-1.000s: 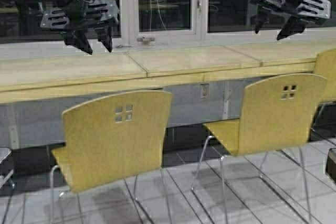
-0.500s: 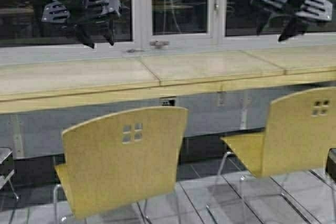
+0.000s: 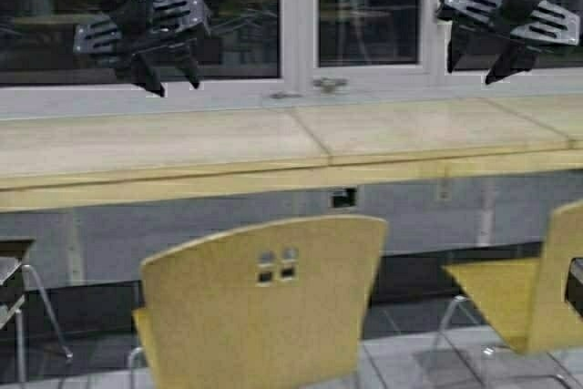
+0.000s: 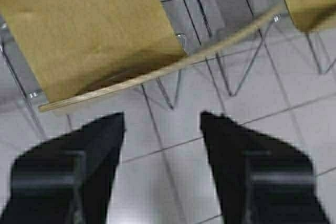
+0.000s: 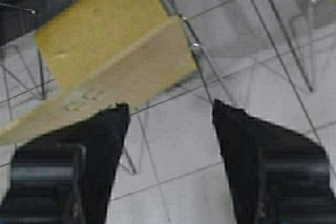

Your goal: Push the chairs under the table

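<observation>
One yellow-tan chair (image 3: 264, 312) stands low in the middle of the high view, its curved back toward the camera, four small square cutouts in it; it is pulled out from the tabletop (image 3: 273, 148), its seat on the near side of the thick rounded front edge; a second chair (image 3: 533, 298) of the same kind stands at the right edge, also pulled out, only partly in frame. The tabletop is a long pale-wood counter running the width of the view beneath a row of dark windows (image 3: 364, 6), a seam between its sections visible; a white window sill (image 3: 273, 97) lies behind it. On the far left the metal legs of another chair (image 3: 14, 302) show in part. The floor (image 4: 173, 171) is pale tile. The left end effector (image 3: 167, 75) hangs high on the left, above the tabletop, its fingers spread apart and holding nothing; the right end effector (image 3: 481, 59) hangs high on the right, likewise spread and empty.
</observation>
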Controlling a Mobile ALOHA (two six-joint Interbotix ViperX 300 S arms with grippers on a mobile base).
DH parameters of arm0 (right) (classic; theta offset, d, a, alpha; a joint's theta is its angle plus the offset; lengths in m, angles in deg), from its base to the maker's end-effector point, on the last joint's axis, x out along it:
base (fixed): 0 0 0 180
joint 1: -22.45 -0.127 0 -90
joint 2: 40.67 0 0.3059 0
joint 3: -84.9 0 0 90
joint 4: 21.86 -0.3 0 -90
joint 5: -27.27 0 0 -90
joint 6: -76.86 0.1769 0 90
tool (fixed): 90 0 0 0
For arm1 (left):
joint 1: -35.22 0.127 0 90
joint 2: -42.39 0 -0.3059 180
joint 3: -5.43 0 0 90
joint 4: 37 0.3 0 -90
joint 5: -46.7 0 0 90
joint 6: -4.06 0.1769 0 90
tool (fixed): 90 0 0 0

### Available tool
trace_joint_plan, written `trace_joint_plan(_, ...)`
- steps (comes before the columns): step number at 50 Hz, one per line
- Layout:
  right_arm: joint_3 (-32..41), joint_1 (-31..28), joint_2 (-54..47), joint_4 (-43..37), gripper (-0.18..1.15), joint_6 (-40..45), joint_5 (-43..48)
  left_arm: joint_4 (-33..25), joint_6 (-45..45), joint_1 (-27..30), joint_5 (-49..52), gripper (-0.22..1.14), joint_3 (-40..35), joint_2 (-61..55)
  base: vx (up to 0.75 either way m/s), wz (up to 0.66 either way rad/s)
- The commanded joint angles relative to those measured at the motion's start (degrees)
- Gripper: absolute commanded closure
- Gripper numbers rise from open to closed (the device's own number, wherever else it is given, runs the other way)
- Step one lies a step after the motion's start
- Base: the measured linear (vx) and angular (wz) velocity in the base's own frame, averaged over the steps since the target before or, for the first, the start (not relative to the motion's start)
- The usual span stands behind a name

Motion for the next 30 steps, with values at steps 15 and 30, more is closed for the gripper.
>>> trace_joint_plan(15,-3.5,0.4,-2.9,-4.9,0.11,6.9,2.5,-22.7,-8.6,-10.1,-7.6,0.08,2.2,-3.4,0.17,0.31)
trace_joint_plan(30,-4.1,0.4,-9.1,-11.3,0.11,18.8,5.9,-40.9,-25.0,-23.6,-17.4,0.08,-1.2,-12.6,0.12,0.11)
